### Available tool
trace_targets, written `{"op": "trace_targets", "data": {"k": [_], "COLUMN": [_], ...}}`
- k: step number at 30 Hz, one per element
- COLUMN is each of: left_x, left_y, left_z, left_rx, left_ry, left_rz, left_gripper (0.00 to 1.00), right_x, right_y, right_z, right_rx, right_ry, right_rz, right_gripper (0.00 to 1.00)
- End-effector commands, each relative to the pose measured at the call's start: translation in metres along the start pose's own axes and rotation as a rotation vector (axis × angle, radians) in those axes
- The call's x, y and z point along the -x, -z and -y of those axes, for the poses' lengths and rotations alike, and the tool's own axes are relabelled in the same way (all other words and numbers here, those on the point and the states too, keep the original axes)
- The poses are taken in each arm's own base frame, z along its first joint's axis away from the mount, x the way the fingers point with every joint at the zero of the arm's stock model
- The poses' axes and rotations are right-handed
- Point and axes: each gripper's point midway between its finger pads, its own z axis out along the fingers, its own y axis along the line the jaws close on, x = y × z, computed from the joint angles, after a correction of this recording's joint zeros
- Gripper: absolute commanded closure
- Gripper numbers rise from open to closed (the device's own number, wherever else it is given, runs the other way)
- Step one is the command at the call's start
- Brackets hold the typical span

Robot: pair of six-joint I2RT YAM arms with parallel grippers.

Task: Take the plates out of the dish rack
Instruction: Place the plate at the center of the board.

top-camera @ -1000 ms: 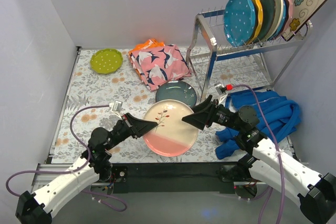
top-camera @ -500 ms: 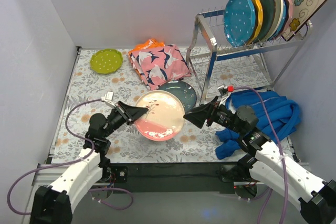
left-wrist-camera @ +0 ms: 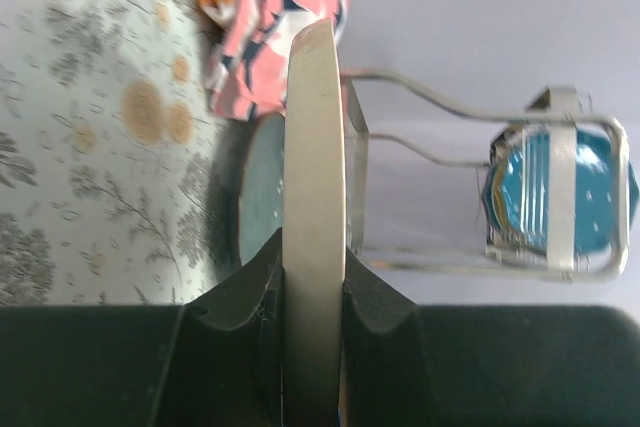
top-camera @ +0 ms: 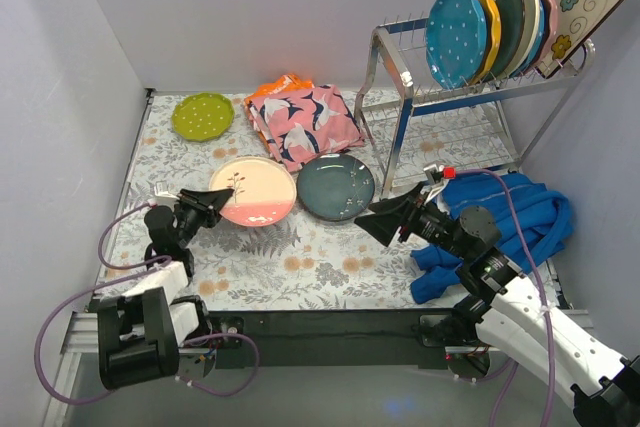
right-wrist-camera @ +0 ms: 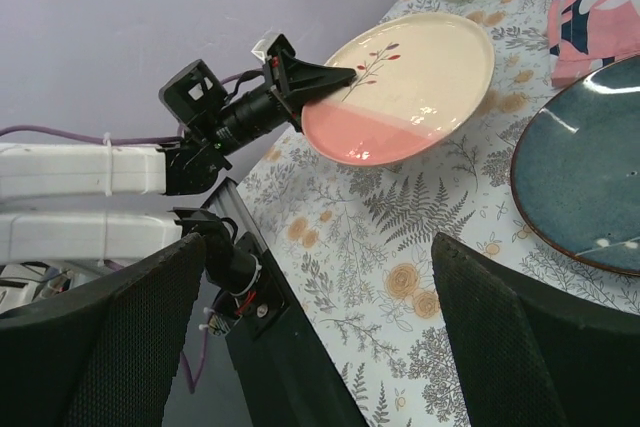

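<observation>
You: left gripper [top-camera: 222, 197] clamped on rim of cream-pink plate [top-camera: 255, 190], well left of dish rack [top-camera: 400, 137]. Right gripper [top-camera: 365, 225] spread wide, empty, near rack's front. Other plates [top-camera: 490, 17] upright in rack's top tier.

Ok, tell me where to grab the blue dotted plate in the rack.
Probably its upper rim, from above: the blue dotted plate stands on edge at the row's left end, the orange plate close behind, its lower edge down in the dish rack.

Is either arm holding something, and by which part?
The left tool pinches the cream-pink plate by its rim; the right tool is open, holding nothing.
</observation>
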Motion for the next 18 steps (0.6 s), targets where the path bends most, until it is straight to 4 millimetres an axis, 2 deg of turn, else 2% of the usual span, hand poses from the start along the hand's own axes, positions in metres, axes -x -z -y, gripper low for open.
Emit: {"op": "trace_targets", "data": {"k": [1,4,5,7,8,10,11,14,15,17,18], "left_x": [0.037,0.053,0.056,0.062,0.063,0.068,0.07,0.073,0.072,0.074,0.073], "left_y": [-0.021,-0.033,-0.039,-0.047,-0.051,-0.057,-0.061,-0.068,-0.072,-0.076,-0.079], "left_z": [0.037,0.036,0.024,0.025,0.015,0.012,0.0,-0.008,-0.02,-0.025,-0.035], "left_rx": [-0.08,-0.056,-0.02,-0.024,0.002,0.008,0.037,0.048,0.073,0.078,0.101], "left_ry": [0.023,-0.017,-0.012,-0.022,-0.013,-0.016,-0.003,-0.005,0.005,0.001,0.01], "left_rz": [0.097,0.132,0.132,0.135,0.127,0.132,0.131,0.123,0.115,0.11,0.104], "left_gripper": [1.0,1.0,1.0,1.0,1.0,1.0,1.0,1.0,1.0,1.0,1.0], "right_x": [0.018,0.02,0.02,0.021,0.02,0.02,0.019,0.019,0.019,0.018,0.018], "right_y": [0.003,0.005,0.006,0.006,0.006,0.006,0.007,0.007,0.007,0.007,0.007], "right_z": [-0.012,-0.012,-0.012,-0.012,-0.013,-0.014,-0.013,-0.012,-0.012,-0.012,-0.013], "right_rx": [0.03,0.028,0.026,0.027,0.03,0.035,0.035,0.031,0.031,0.033,0.035], "right_ry": [0.052,0.062,0.062,0.066,0.068,0.072,0.073,0.074,0.074,0.075,0.079], "right_rz": [0.061,0.078,0.081,0.084,0.081,0.079,0.079,0.08,0.08,0.077,0.077], "right_gripper": [0.02,0.02,0.02,0.02,0.02,0.02,0.02,0.02,0.02,0.02,0.02]}}
